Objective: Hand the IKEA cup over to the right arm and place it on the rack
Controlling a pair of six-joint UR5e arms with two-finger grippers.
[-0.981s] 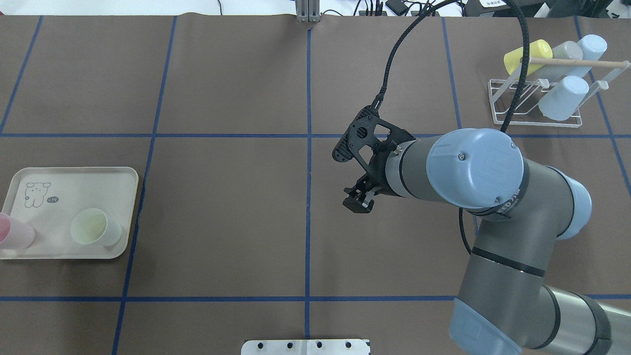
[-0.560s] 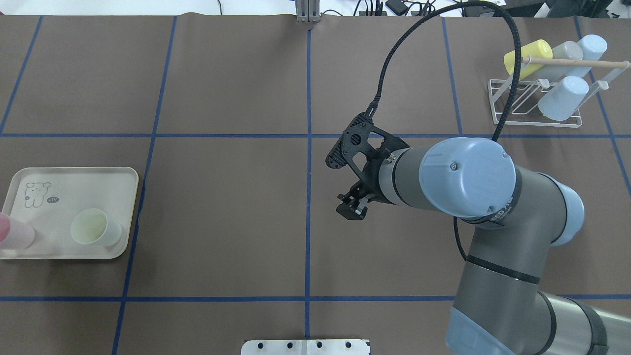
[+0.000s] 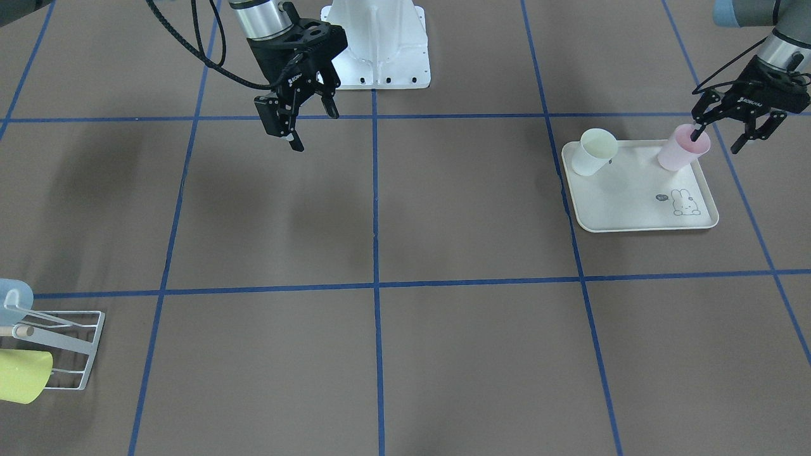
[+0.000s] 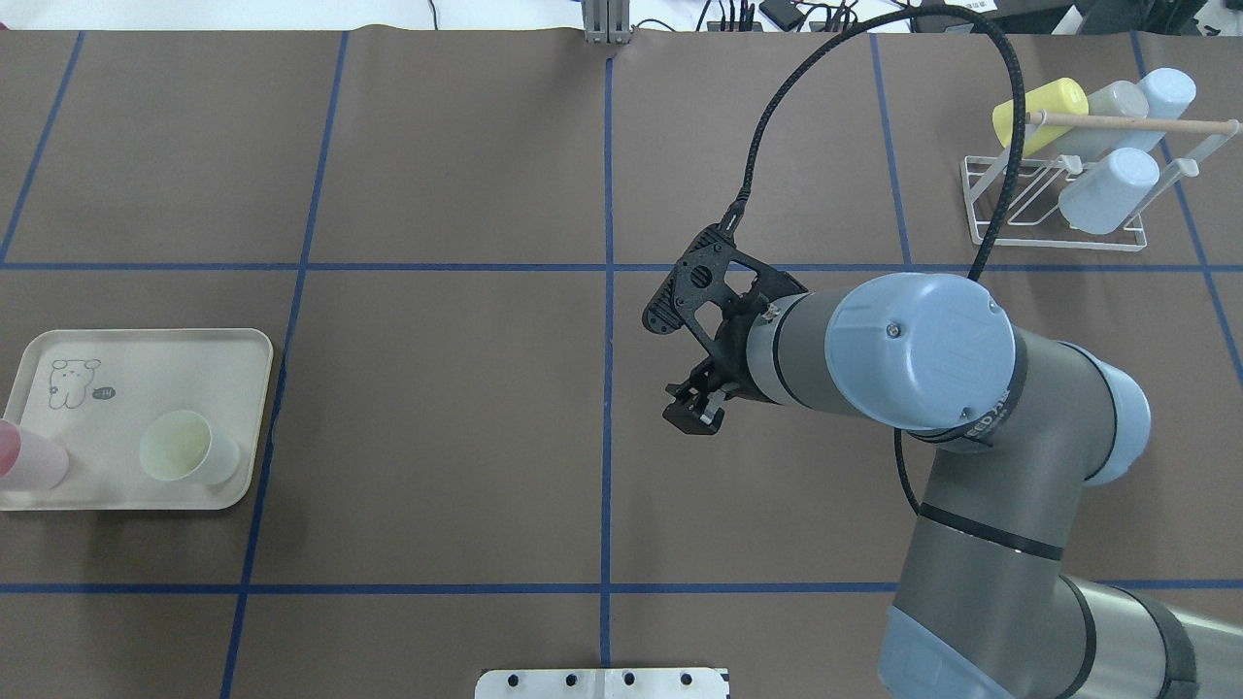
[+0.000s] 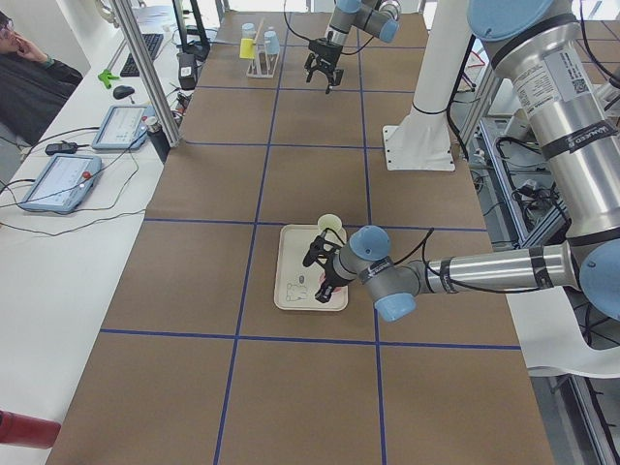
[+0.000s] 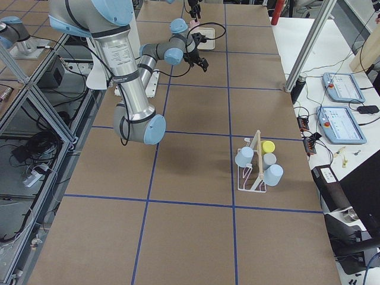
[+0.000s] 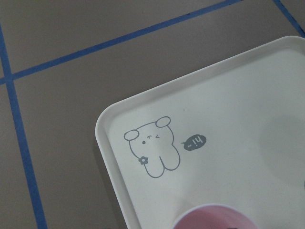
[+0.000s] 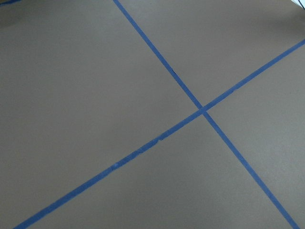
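While the cream rectangular tray with a rabbit drawing carries two cups, a pink plastic cup and a pale green plastic cup, the small white wire rack at the opposite end of the table holds four: a yellow cup, a grey cup and two pale blue cups. Compared with one second ago, the right gripper has shifted a little toward the middle blue tape line; its jaws are apart and hold nothing. The front view shows the left gripper: it is spread open, with one finger inside the pink cup's rim and the other outside, not clamped.
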